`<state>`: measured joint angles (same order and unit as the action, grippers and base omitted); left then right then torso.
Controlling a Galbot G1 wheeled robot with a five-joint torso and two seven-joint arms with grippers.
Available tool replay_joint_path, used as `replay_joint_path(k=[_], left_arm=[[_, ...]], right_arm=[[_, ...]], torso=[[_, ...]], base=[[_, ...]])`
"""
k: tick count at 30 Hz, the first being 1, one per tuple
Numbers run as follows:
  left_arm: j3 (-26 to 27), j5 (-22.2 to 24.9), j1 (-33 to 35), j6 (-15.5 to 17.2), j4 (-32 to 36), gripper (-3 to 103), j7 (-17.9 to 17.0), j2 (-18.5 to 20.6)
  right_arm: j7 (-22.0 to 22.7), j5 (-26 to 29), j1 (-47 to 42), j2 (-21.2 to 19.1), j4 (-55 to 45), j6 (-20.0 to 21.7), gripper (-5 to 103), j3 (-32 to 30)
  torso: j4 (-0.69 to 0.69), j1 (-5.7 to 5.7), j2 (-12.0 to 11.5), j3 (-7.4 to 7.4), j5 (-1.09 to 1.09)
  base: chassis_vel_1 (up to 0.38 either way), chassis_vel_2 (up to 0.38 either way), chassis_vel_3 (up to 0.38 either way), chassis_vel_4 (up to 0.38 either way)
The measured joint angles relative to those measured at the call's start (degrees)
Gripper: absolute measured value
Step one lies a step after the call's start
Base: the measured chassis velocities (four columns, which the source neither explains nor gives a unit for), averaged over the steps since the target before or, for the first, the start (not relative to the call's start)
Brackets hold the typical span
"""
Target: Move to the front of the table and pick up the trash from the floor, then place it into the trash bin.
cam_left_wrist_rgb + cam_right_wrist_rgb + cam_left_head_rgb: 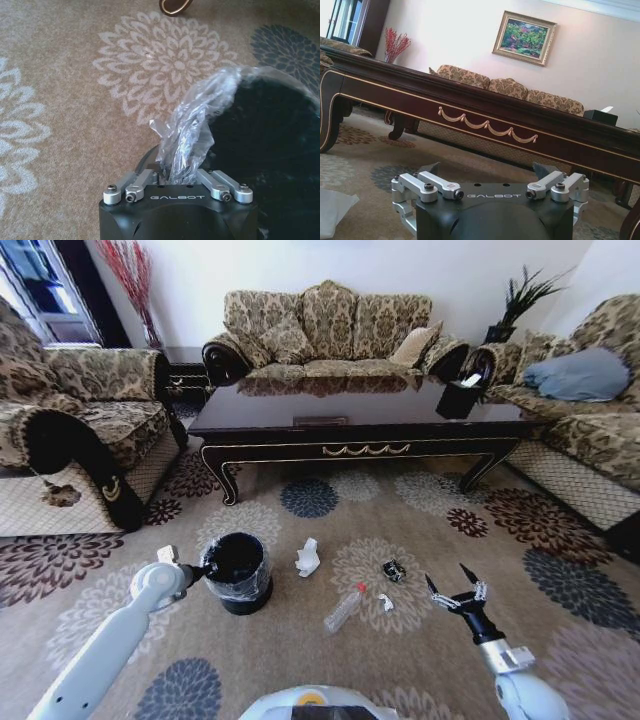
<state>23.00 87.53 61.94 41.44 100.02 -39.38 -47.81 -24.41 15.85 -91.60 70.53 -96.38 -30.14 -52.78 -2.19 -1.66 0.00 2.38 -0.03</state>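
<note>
The dark glossy table (360, 435) with gold scrollwork stands ahead, and its front rail (485, 122) is close in the right wrist view. On the patterned carpet before it lie the trash pieces: a crumpled white tissue (307, 558), a clear bottle with a red cap (345, 608), a black wrapper (393, 569) and a tiny white scrap (386, 602). The black trash bin (238, 572) stands left of them. My left gripper (203, 570) is shut on the bin's plastic-lined rim (195, 135). My right gripper (449, 578) hovers open just right of the wrapper, with nothing between its fingers (431, 168).
A sofa (330, 330) stands behind the table, with armchairs at the left (80, 430) and right (590, 410). A black tissue box (462, 395) sits on the table's right end. Open carpet lies around the litter.
</note>
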Motion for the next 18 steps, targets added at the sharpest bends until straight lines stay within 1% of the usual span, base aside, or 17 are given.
replay_joint_path(k=[1,3,5,6,9,11,12,13,15,17,18], left_arm=[[0.0,0.1,0.1,0.0,0.0,16,-0.1,0.0],[0.2,0.2,0.3,0.0,0.1,16,-0.3,0.0],[0.5,0.3,1.0,0.0,0.7,7,-0.3,0.2],[0.7,0.3,1.3,0.2,1.0,4,-0.3,0.3],[1.1,0.5,2.0,0.3,1.7,3,-0.3,0.7],[1.8,0.9,2.8,0.4,2.8,1,-0.3,1.3],[2.3,1.1,3.4,0.4,3.5,0,-0.3,1.9],[2.3,1.1,3.4,0.4,3.5,0,-0.3,1.9],[3.9,1.7,5.1,0.7,5.3,0,-0.9,3.7],[5.2,2.4,6.6,0.9,6.7,0,-1.7,5.2],[5.7,2.9,7.3,0.9,7.5,0,-2.1,5.9]], right_arm=[[0.1,-0.1,0.1,-0.1,0.1,0.0,100,0.1],[0.2,-0.1,0.2,-0.1,0.2,0.1,100,0.1],[0.6,-0.3,0.2,-0.5,0.5,0.5,100,0.1],[1.0,-0.5,0.2,-0.8,0.7,0.8,100,0.2],[2.3,-1.2,0.4,-1.5,1.3,1.6,100,0.2],[6.4,-2.9,0.7,-2.6,1.8,3.0,100,0.9],[9.4,-4.0,1.0,-3.4,2.1,4.2,100,1.5],[9.4,-4.0,1.0,-3.4,2.1,4.2,100,1.5],[15.9,-5.5,1.8,-5.3,2.6,7.3,100,3.3],[19.8,-6.0,2.8,-6.6,3.3,9.3,100,5.0],[20.8,-6.1,3.3,-7.1,3.6,10.2,100,5.7]], torso=[[-0.01,0.00,0.0,0.00,0.00],[-0.02,0.00,0.0,0.00,0.01],[-0.01,0.00,0.0,0.00,0.04],[-0.01,0.00,0.0,0.00,0.02],[-0.01,0.00,0.0,0.01,-0.01],[-0.01,0.00,0.0,0.00,-0.01],[-0.03,0.00,0.0,0.00,0.00],[-0.03,0.00,0.0,0.00,0.00],[-0.02,0.00,0.0,0.00,0.04],[0.01,0.00,0.0,0.00,0.01],[0.00,0.00,0.0,0.00,0.00]], base=[[0.000,0.000,0.000,0.000],[0.000,0.000,0.000,0.000],[0.000,0.000,0.000,0.000],[0.000,0.000,0.000,0.000],[0.000,0.000,0.000,0.000],[0.000,0.000,0.000,0.000],[0.000,0.000,0.000,0.000],[0.000,0.000,0.000,0.000],[0.000,0.000,0.000,0.000],[0.000,0.000,0.000,0.000],[0.000,0.000,0.000,0.000]])
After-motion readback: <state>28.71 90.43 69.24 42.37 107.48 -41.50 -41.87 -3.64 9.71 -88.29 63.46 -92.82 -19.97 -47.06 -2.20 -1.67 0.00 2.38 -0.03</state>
